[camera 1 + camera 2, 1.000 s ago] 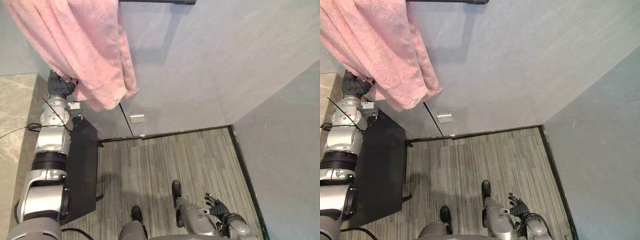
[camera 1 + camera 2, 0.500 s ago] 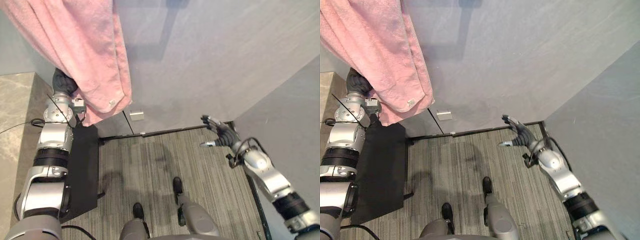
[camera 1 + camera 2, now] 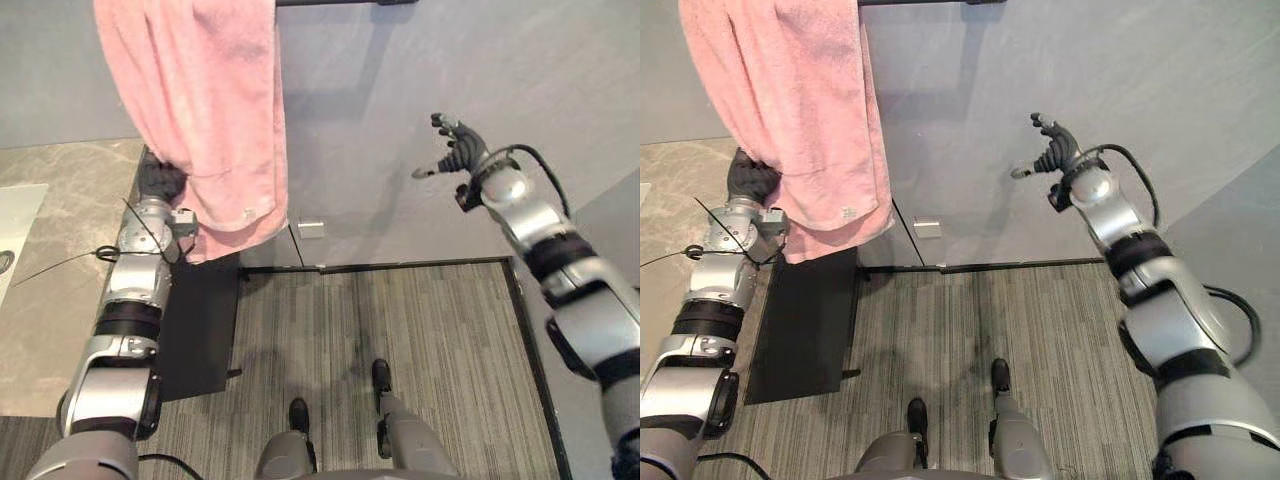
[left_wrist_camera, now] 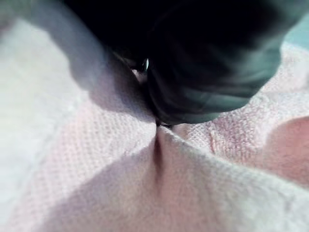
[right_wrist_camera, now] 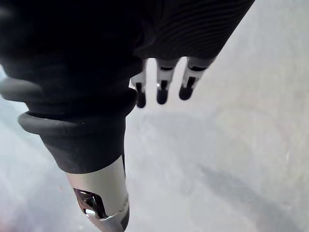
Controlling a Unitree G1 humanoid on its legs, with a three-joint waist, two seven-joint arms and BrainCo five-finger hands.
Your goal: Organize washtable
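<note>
One pink towel [image 3: 205, 100] hangs from the dark rail [image 3: 345, 2] at 12 o'clock in your head view, its lower edge just beside the marble bench [image 3: 60, 250] at 9 o'clock. Your left hand [image 3: 162, 182] meets the towel's lower edge at 10 o'clock; its fingers are closed, pinching the cloth. Your right hand [image 3: 458, 150] is raised at 2 o'clock before the grey wall [image 3: 380, 150], fingers [image 5: 161, 89] straight and spread, holding nothing
</note>
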